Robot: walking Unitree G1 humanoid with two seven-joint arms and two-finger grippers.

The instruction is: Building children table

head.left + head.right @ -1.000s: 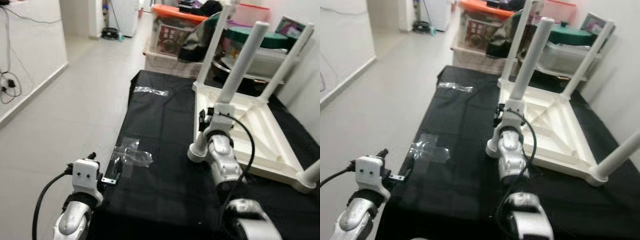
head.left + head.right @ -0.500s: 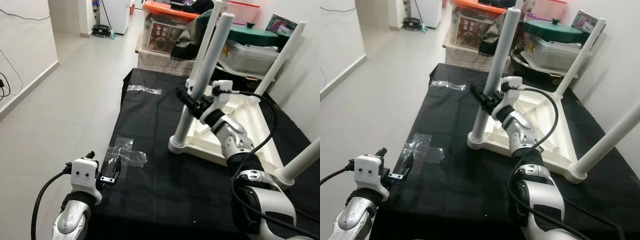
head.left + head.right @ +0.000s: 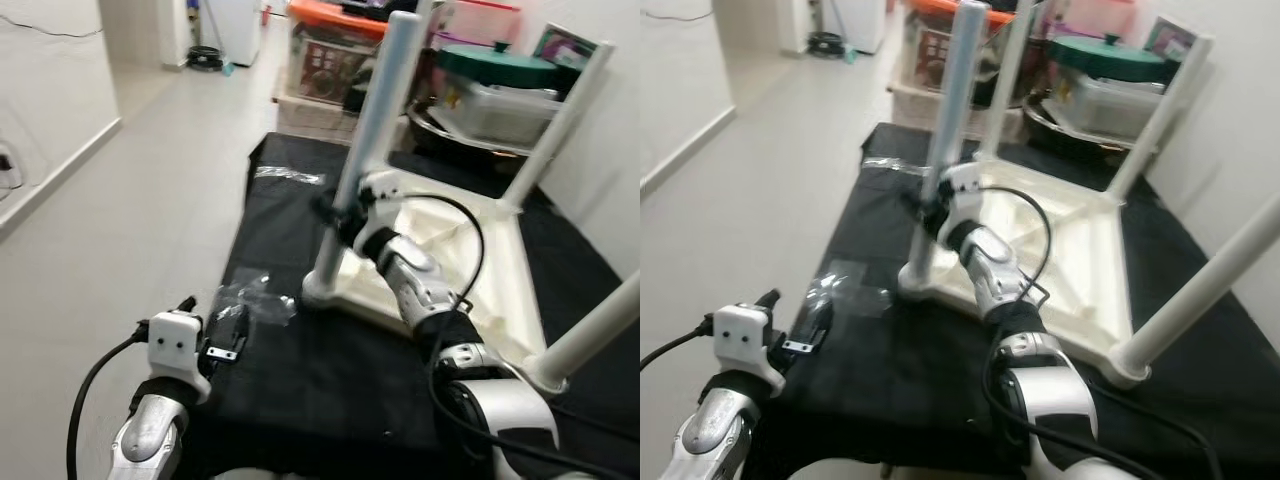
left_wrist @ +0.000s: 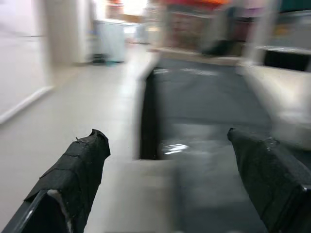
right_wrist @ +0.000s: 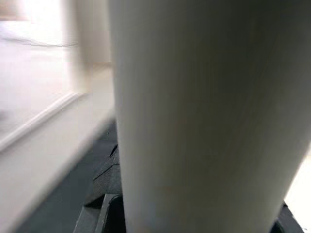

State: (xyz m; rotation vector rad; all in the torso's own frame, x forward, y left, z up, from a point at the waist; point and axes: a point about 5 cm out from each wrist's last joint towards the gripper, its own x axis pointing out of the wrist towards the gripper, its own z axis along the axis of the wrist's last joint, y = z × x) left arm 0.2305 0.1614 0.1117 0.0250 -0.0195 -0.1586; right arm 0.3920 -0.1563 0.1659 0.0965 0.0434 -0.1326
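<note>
I am holding the near leg (image 3: 362, 150) of the white plastic children's table (image 3: 470, 260), which is lying upside down on the black sheet (image 3: 300, 350) spread over the work table, its four legs pointing up. My right gripper (image 3: 338, 212) is clamped round the lower part of that leg, just above the corner socket; in the right wrist view the white tube (image 5: 204, 116) is sitting between the fingers. Judgement: gripping low gives control for seating or turning the leg in its socket. My left gripper (image 4: 170, 194) is hanging open, holding nothing, over the sheet's left edge, close to the clear tape stuck to it, probably kept clear of the work.
</note>
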